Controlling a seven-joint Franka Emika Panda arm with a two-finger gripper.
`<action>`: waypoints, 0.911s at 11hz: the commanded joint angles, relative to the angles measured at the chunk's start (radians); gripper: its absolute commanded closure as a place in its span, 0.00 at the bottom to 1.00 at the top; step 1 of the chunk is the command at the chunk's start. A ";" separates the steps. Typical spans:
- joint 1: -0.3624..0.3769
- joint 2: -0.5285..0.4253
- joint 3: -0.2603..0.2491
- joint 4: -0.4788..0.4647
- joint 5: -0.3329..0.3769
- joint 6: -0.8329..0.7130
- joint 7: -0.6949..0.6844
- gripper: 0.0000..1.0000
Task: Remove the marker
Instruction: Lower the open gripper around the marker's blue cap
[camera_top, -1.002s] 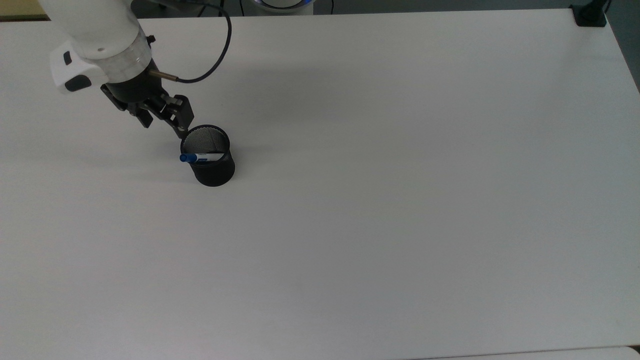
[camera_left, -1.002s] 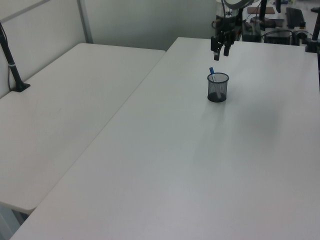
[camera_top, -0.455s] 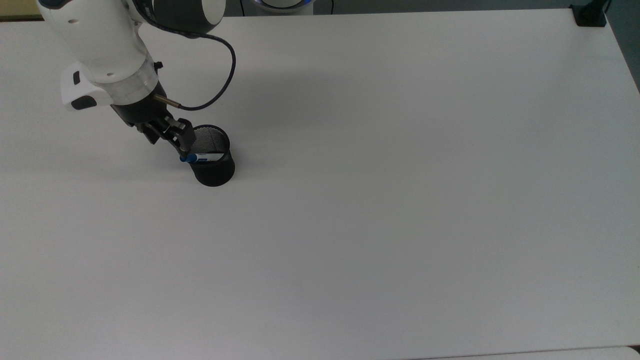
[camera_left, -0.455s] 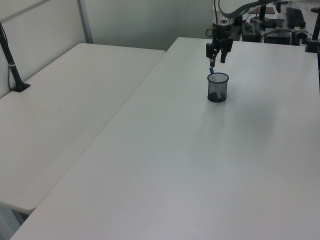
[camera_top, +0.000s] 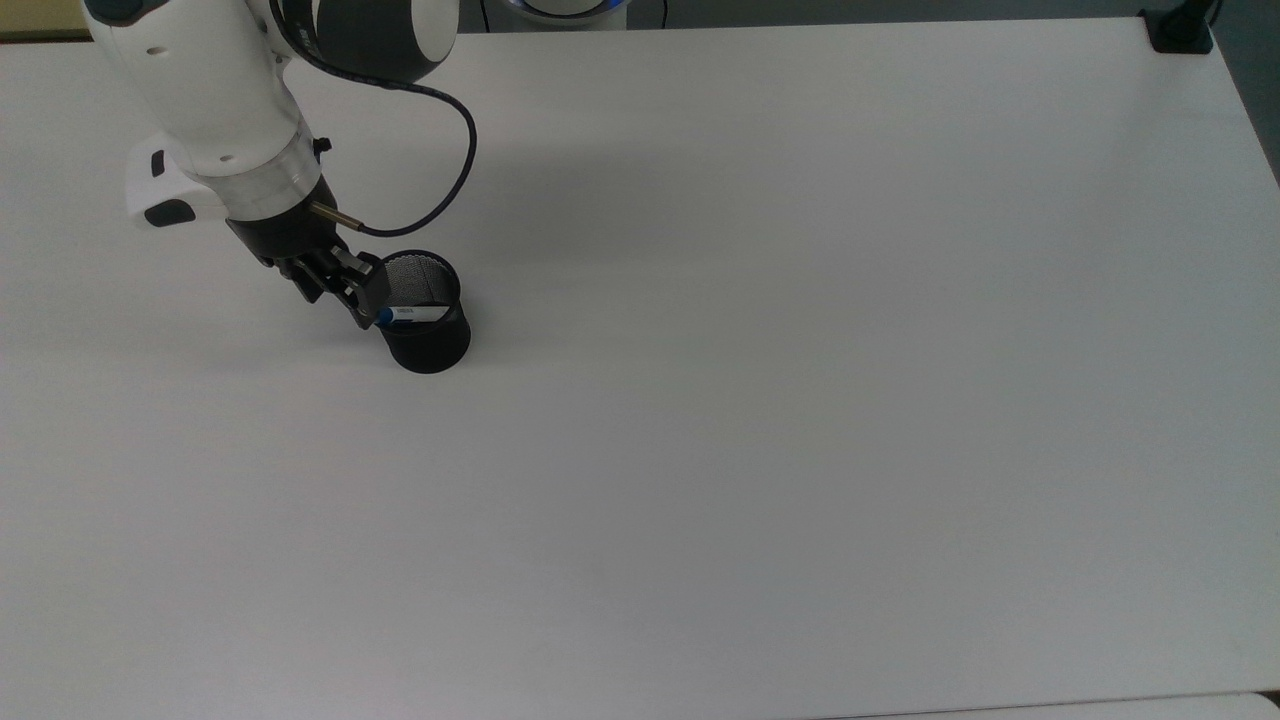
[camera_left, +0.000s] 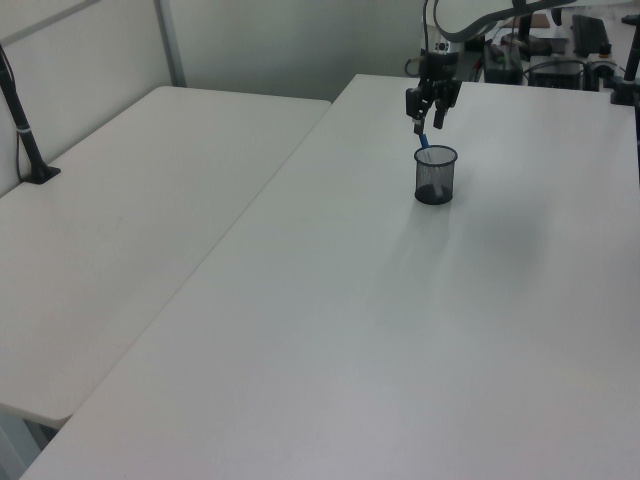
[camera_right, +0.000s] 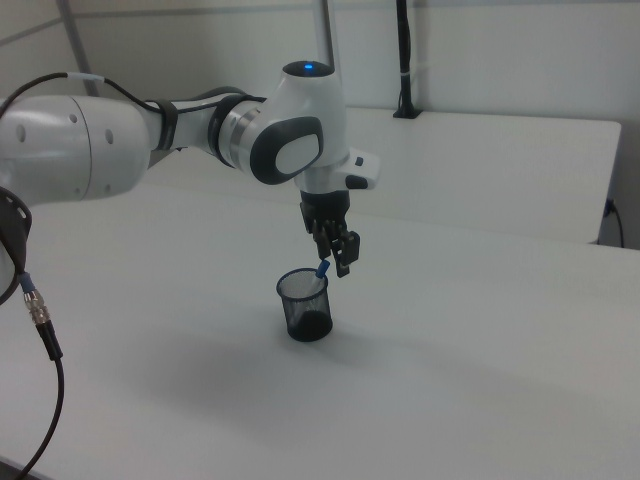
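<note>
Top view: marker (camera_top: 412, 314) stood tilted inside the black mesh cup (camera_top: 428, 340) on the white desk (camera_top: 800, 400), its blue cap poking over the rim at the top view's left. The tool (camera_top: 368, 300) sat at that cap, fingers apart, the cap just beyond their tips; contact could not be told. Right view: tool (camera_right: 335, 256) pointed down just above the cup (camera_right: 306, 306), the cap (camera_right: 322, 268) just below the tip of its left-hand finger.

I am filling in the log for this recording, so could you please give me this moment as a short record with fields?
surface: white table
container: black mesh cup, upright on the table
target: marker, leaning in the cup, blue cap poking over the rim at the top view's left
gripper: gripper at the marker's cap end, fingertips just above it in the left view
grasp: not closed on the marker
task state: marker not yet removed
</note>
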 joint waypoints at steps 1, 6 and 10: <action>0.012 0.012 -0.005 -0.007 0.018 0.020 0.039 0.43; 0.005 0.012 -0.007 0.017 0.090 0.018 0.055 0.37; 0.018 0.014 -0.004 0.013 0.076 0.020 0.096 0.32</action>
